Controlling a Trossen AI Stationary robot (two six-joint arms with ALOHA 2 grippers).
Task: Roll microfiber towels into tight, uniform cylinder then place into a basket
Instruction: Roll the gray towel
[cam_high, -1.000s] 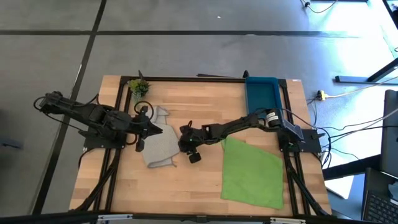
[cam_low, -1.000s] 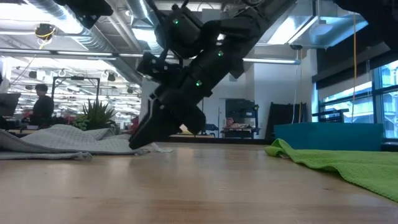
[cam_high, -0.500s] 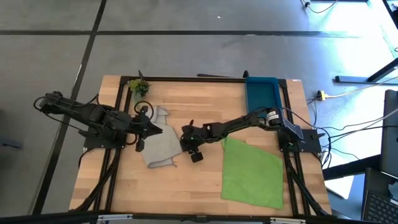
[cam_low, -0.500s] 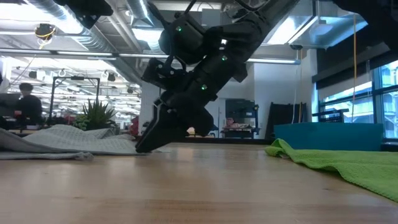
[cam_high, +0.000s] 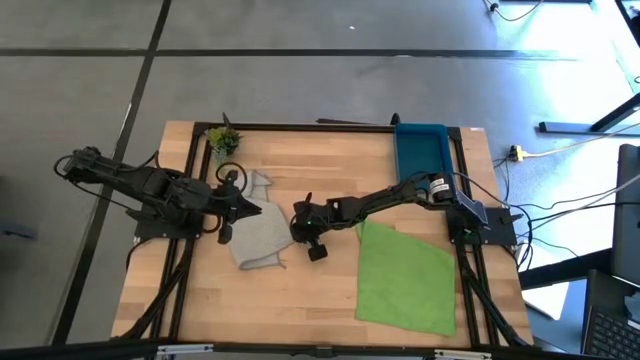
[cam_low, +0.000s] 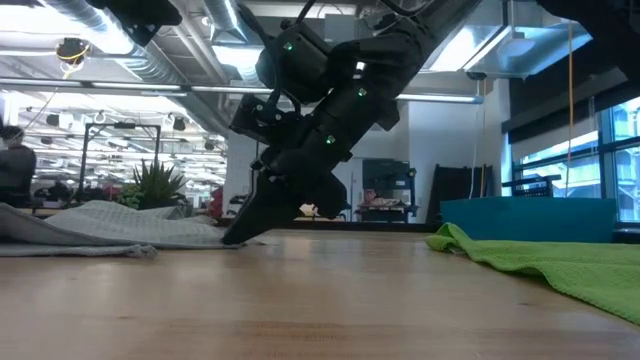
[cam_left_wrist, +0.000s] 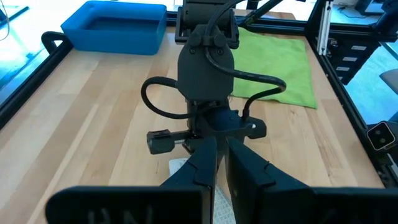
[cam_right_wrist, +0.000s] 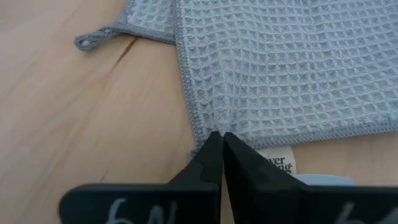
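A: Since the right gripper (cam_right_wrist: 219, 138) has its fingers pressed together right on the hem of the grey towel (cam_right_wrist: 273, 68), next to the small white tag (cam_right_wrist: 278, 163), I'd call that a pinch on the corner — though only a sliver of fabric sits between the tips.

B: Agreed. In the overhead frame that grey towel (cam_high: 258, 232) lies left of centre, and the right gripper (cam_high: 297, 222) meets its right edge. The left gripper (cam_high: 248, 209) hovers high above the towel, fingers nearly together; it has no cloth in them.

A: And the rest?

B: The green towel (cam_high: 405, 277) lies flat at lower right, unrolled. The basket (cam_high: 421, 150) is at upper right, with nothing visible in it. A plant sprig (cam_high: 222, 138) sits at the table's (cam_high: 300, 300) upper-left corner.

A: So what could go wrong?

B: The grip is thin. If the right arm pulls to start a fold or roll, the hem may slip out — the weave is loose and the bite is at the very edge. From table level the gripper (cam_low: 240, 232) has its tips down on the wood, so dragging could scrape rather than lift.

A: And if the left side doesn't anchor the cloth?

B: Then the whole towel probably slides instead of rolling, giving a loose, uneven cylinder.
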